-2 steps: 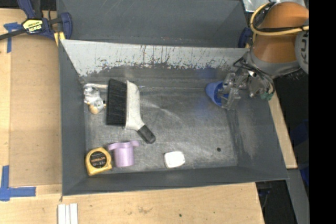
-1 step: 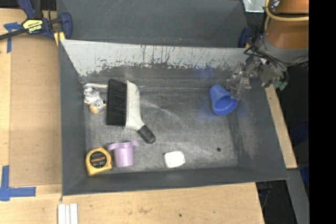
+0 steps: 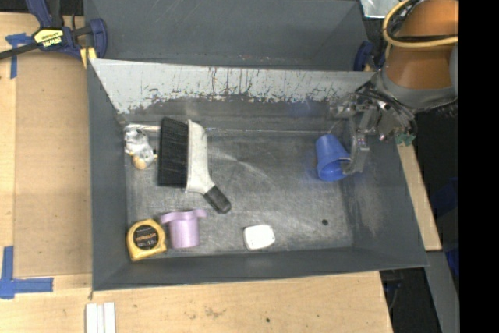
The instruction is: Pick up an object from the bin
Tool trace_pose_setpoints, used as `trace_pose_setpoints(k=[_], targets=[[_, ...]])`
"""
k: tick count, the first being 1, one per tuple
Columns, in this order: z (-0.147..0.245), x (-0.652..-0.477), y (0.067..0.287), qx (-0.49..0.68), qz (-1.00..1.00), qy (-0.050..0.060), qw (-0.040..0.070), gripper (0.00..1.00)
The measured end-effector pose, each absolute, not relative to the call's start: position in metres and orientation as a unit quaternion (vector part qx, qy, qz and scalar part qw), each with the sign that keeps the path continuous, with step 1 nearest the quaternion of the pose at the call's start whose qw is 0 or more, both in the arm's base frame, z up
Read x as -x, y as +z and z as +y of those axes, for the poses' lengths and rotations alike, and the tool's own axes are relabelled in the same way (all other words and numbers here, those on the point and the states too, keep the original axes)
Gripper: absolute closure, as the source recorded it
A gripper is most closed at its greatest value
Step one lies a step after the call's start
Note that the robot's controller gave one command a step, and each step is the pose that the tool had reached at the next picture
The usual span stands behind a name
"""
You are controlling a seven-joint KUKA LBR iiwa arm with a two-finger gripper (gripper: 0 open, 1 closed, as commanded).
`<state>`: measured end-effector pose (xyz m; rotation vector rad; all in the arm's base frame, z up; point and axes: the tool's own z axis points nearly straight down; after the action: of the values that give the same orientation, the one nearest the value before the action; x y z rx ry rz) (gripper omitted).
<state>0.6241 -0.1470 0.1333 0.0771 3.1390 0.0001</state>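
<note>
We saw a small blue plastic cup lying tipped on its side near the bin's right wall.

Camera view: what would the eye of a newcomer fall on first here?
First comes the blue cup at the right side of the bin, with the tool close beside it. Next is the brush with black bristles at the left. In front of it, a yellow tape measure lies next to a purple cup.
</note>
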Motion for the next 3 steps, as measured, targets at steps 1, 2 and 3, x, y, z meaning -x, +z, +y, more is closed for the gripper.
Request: trace_pose_setpoints(k=[1,2,3], targets=[[-0.147,-0.624,0.135,-0.025,1.0,0.0,0.002,0.0],[-0.142,-0.626,0.12,0.087,0.996,-0.001,0.003,0.0],[-0.135,-0.627,0.085,0.27,0.963,-0.001,0.002,0.0]])
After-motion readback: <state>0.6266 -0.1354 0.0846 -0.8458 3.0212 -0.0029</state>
